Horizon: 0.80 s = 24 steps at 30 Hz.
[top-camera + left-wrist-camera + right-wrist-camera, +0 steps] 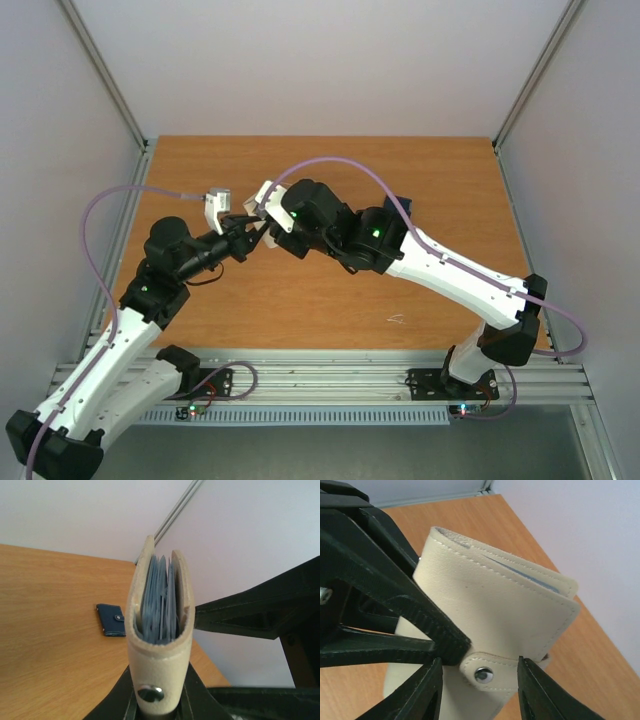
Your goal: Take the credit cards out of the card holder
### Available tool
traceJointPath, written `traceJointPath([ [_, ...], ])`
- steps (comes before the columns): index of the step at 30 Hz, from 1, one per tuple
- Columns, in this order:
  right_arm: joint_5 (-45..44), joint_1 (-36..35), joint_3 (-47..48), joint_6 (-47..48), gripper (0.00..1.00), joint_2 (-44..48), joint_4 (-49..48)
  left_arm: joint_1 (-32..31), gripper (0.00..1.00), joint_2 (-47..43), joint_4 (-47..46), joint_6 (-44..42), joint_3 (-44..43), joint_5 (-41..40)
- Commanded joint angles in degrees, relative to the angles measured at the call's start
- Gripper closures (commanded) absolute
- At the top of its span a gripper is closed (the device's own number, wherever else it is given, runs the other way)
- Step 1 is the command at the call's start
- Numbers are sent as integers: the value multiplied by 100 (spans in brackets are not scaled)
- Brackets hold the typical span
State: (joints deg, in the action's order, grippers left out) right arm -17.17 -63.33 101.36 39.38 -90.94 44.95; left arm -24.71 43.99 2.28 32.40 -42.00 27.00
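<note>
The pale beige card holder is held up off the table, folded, with its snap strap fastened. My left gripper is shut on its lower end; one of its black fingers presses on the holder's face. From the edge, in the left wrist view, the holder shows grey-blue sleeves inside. My right gripper is open, with a finger on each side of the snap strap, not touching it. The credit cards are hidden. In the top view the two grippers meet left of the table's middle.
A small dark blue wallet lies flat on the wooden table further back, partly behind my right arm in the top view. Pale walls close in the table on three sides. A cable loops over each arm.
</note>
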Motion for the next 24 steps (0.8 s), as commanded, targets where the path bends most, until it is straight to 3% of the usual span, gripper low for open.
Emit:
traceJointPath([
  [1,-625,13,-38,395,60,-55,-306,-23,100,-63,-622,-243,-271,331],
  [7,-884,46,-86,663,64,-231,-320,28,100,-98,-624,-307,-274,415],
  [12,-883,113,-74,657,59,-297,-195,83,100,-102,-634,-365,-299,430],
  [17,544,119,-520,1106,51,153,-93,162,100,-112,-566,-286,-259,310],
  [20,263,127,-900,1601,52,338,-405,159,100,-79,-783,-316,-186,565],
  [24,91,128,-532,1843,56,45,-361,87,100,0,-858,-543,-181,844],
])
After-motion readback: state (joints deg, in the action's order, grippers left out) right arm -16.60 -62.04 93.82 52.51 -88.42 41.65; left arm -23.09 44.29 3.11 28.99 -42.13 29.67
